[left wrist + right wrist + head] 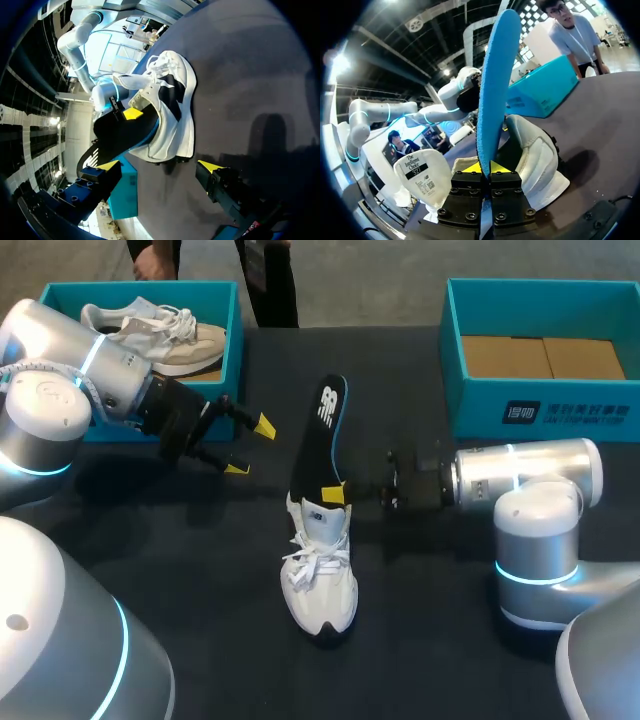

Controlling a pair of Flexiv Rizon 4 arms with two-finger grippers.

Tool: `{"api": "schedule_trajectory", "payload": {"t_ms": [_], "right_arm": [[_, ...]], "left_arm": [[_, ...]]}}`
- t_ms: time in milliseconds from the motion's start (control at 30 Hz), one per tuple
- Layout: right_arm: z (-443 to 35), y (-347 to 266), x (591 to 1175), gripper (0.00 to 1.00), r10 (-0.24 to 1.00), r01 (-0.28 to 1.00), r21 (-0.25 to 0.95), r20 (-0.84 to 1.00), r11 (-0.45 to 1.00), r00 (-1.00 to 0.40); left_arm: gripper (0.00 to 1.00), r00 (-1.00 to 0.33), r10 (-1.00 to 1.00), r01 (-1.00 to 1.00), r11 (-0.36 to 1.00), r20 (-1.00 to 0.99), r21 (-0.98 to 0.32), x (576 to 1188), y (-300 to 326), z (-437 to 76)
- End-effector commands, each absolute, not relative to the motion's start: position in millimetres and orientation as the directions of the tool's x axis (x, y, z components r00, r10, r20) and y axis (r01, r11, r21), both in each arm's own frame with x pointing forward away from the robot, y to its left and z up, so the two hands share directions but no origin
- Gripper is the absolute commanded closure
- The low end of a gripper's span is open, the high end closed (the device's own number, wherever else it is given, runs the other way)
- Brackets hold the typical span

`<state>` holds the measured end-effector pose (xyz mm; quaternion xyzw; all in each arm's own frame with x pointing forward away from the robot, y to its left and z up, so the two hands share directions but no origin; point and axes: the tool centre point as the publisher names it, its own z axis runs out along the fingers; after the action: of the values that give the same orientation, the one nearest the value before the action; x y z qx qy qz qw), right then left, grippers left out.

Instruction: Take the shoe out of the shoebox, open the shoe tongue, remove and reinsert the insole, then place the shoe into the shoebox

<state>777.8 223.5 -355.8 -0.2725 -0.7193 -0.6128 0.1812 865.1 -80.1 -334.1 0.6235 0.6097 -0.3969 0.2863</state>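
Dark cloth covers the bench (200,580) in the head view, with a teal box set at each far corner. The left shoebox (140,286) is occupied by a beige shoe (175,338). The right shoebox (480,405) shows only its cardboard floor, so it is judged to be where the shoe will be returned. Between them the white shoe (320,580) is stood on its sole, toe toward the robot. The insole (320,430) is raised above the heel opening, tilted away, and is pinched near its lower end by the right tool (333,493). Whether that end is clear of the shoe cannot be told. The insole step is judged to be in hand. The left tool (250,447) is held just beside the left shoebox, apart from the white shoe, probably to leave room for the lift.

From the left wrist view, the left tool (159,167) is seen released, its fingers spread wide with nothing touched. The white shoe and the dark insole lie ahead of it.

From the right wrist view, the right tool (486,167) is seen clenched on the insole, whose blue underside rises straight up from between the yellow tips. The white shoe is seen just beyond, and its tongue, with a printed label (422,175), stands beside the tool.
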Motion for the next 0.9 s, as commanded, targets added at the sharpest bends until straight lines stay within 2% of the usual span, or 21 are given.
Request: {"api": "schedule_trajectory", "payload": {"t_ms": [33, 400, 900], "right_arm": [[-361.3, 225.0, 779.0, 1.00, 0.158, 0.628, 0.764, 0.608, 0.149, -0.778], [-361.6, 231.6, 771.2, 1.00, 0.136, 0.636, 0.738, 0.623, 0.226, -0.771], [-355.5, 230.4, 774.6, 1.00, 0.145, 0.628, 0.751, 0.611, 0.205, -0.778]], "left_arm": [[0.00, -0.057, 0.533, 0.988, -0.090, -0.844, -0.124, 864.0, -80.3, -334.4], [0.00, -0.057, 0.533, 0.988, -0.090, -0.844, -0.124, 864.0, -80.3, -334.4], [0.00, -0.057, 0.533, 0.988, -0.090, -0.844, -0.124, 864.0, -80.3, -334.4]]}}
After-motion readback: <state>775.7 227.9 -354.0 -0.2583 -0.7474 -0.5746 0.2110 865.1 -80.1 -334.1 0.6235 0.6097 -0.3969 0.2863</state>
